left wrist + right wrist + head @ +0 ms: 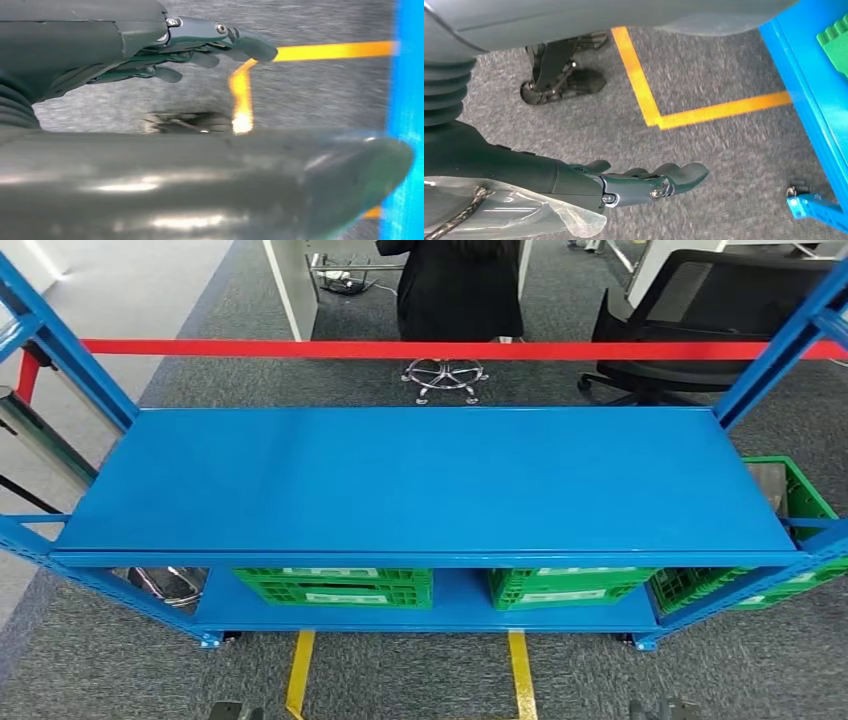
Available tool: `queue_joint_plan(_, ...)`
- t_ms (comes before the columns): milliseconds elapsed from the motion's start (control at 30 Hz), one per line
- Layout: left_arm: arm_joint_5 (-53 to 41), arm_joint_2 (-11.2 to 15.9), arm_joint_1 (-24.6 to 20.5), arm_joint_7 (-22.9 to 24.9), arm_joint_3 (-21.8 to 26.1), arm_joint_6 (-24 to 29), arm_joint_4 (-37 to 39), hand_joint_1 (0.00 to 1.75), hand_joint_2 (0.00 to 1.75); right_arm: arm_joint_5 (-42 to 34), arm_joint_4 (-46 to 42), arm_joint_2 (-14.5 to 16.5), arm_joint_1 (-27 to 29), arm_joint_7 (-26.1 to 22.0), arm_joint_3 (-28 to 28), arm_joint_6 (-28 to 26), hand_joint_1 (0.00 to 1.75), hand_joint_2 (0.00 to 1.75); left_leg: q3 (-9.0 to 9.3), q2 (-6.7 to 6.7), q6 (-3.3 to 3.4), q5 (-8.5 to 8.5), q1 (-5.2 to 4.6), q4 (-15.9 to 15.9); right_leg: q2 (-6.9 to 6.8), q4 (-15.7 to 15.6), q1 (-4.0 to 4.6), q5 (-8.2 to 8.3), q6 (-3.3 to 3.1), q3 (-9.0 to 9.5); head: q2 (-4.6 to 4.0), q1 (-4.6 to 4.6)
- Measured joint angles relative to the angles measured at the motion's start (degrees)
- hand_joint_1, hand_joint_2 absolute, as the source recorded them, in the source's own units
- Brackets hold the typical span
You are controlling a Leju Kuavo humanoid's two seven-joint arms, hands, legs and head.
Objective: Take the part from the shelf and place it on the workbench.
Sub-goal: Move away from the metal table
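Head view, looking down on a blue steel shelf of two tiers, with the broad top board nearest the camera and a red barrier belt stretched behind the shelf. On the lower tier, two stacks of green crates side by side under the top board; another green crate at the right end, just outside the frame. Part not identifiable with certainty: possibly the shiny metal object on the floor just past the lower tier's left end, beside the left stack, mostly hidden by the board above. Beyond the shelf, a person in dark clothing seated on a chair with a chrome star base, and a black office chair to the right. On the grey carpet in front of the shelf, two strips of yellow tape. Left wrist view: left hand hanging above the carpet and tape, near the blue shelf edge, fingers stretched out and only lightly curved, well apart from the thick thumb in the foreground, holding nothing. Right wrist view: right hand likewise low over the carpet, near the shelf foot, fingers extended and close together, grasping nothing, touching nothing.
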Motion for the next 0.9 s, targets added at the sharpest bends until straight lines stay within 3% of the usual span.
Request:
queue_joint_plan(33,0.9,0.2,0.4,0.7,-1.1,0.0,0.0,0.0,0.0,-0.6,-0.3,-0.1,0.1,0.7,0.7,-0.1,0.0,0.0,0.18,-0.04,0.01,0.63,0.03,-0.1,-0.08,-0.1,0.05,-0.17,-0.36,-0.02,0.0,0.02)
queue_joint_plan(133,3.6,1.0,1.1,2.8,-4.7,0.1,0.0,0.0,0.0,-2.1,-0.9,-0.4,0.6,2.7,3.3,-0.3,0.0,0.0,0.39,-0.14,0.04,0.7,0.01,-0.4,-0.18,-0.5,0.09,-0.23,-1.26,0.27,0.0,0.05)
queue_joint_plan(267,7.4,2.2,1.8,5.7,-10.0,0.2,0.0,0.0,0.0,-4.3,-1.6,-0.7,1.7,5.4,7.2,-0.5,0.0,0.0,0.41,-0.16,0.45,0.44,-0.13,-0.4,-0.18,-1.0,0.0,-0.22,-0.86,0.68,0.0,0.05)
queue_joint_plan(500,13.9,4.5,3.2,10.9,-19.3,0.4,-0.6,0.0,0.0,-8.1,-2.7,-1.4,3.7,10.3,14.4,-1.1,0.0,0.0,0.6,-0.15,0.72,0.21,-0.31,-0.3,-0.18,-1.1,-0.28,-0.45,0.88,0.85,0.0,0.02)
queue_joint_plan(900,25.0,8.0,6.0,19.6,-35.0,0.7,-2.8,0.0,0.0,-14.6,-4.2,-2.8,7.0,18.5,26.7,-2.0,0.0,0.0,0.91,-0.15,0.74,0.14,-0.15,-0.3,-0.19,-1.0,-0.1,-0.63,0.87,0.97,0.0,0.0)
